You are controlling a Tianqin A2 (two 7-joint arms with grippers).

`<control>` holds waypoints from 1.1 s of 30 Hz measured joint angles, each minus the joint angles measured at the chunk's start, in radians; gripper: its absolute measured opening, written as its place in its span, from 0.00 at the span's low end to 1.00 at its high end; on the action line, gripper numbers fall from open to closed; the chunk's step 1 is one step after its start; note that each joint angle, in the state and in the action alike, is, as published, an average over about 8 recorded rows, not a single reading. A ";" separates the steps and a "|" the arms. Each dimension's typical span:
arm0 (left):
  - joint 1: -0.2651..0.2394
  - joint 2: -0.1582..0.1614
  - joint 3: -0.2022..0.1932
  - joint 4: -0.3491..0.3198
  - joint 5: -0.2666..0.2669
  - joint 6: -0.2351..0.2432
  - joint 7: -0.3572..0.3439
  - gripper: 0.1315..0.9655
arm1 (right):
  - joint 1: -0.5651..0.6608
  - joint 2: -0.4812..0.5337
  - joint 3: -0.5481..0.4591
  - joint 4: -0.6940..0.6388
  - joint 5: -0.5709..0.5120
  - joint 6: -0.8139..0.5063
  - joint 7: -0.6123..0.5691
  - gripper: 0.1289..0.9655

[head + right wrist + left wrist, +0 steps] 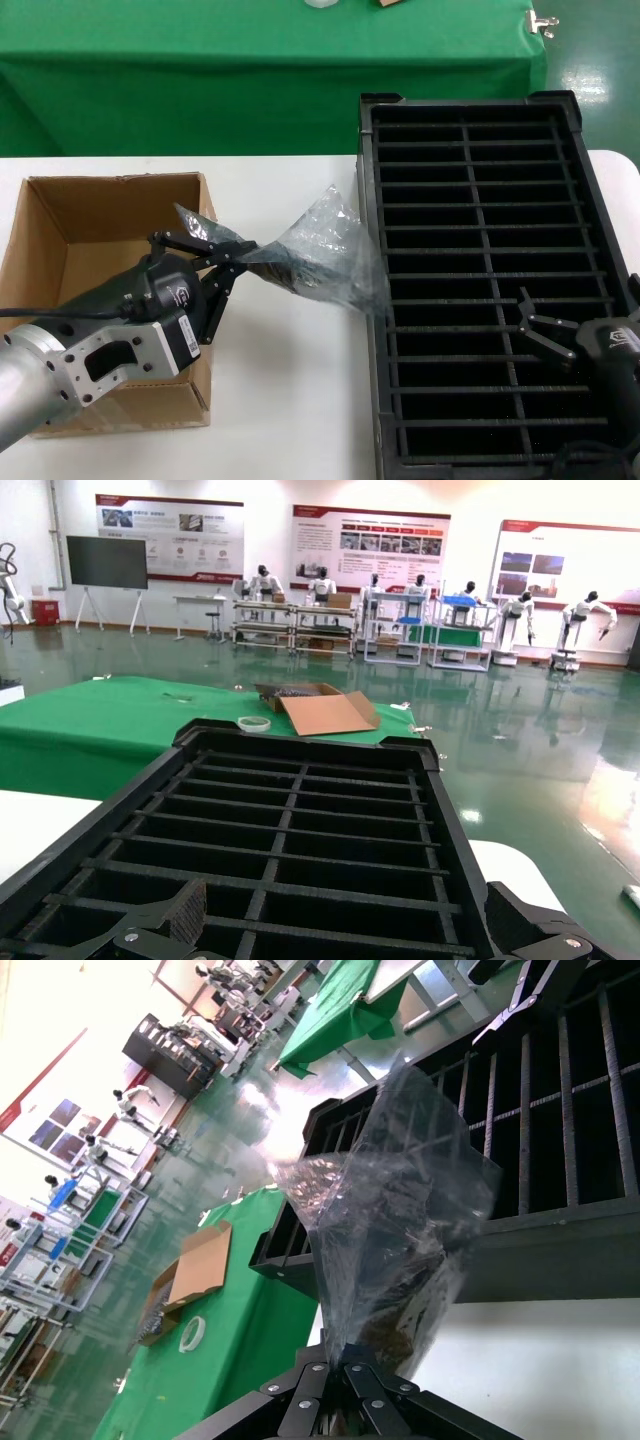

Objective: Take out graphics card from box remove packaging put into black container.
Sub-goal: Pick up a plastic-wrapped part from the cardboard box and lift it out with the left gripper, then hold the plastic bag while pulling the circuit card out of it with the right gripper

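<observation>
Black container slots bare; bagged graphics card beside box.

Bright even light, glare on packaging.

- White table, work surface.
- Green-clothed table behind it.
- On green cloth: open cardboard carton, tape roll just beside it.
- Wall posters far back.
</observation>
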State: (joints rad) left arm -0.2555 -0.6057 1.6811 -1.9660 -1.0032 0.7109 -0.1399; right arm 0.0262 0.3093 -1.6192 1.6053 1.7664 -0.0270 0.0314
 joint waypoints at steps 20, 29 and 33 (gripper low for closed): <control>0.000 0.000 0.000 0.000 0.000 0.000 0.000 0.01 | 0.162 -0.019 -0.269 0.036 -0.075 -0.057 -0.039 0.98; 0.000 0.000 0.000 0.000 0.000 0.000 0.000 0.01 | 0.201 0.087 -0.316 0.114 -0.125 -0.165 0.041 0.91; 0.000 0.000 0.000 0.000 0.000 0.000 0.000 0.01 | 0.192 0.133 -0.306 0.138 -0.137 -0.195 0.066 0.85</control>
State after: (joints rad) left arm -0.2556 -0.6057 1.6813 -1.9658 -1.0034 0.7108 -0.1397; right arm 0.2187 0.4421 -1.9256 1.7435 1.6298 -0.2216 0.0976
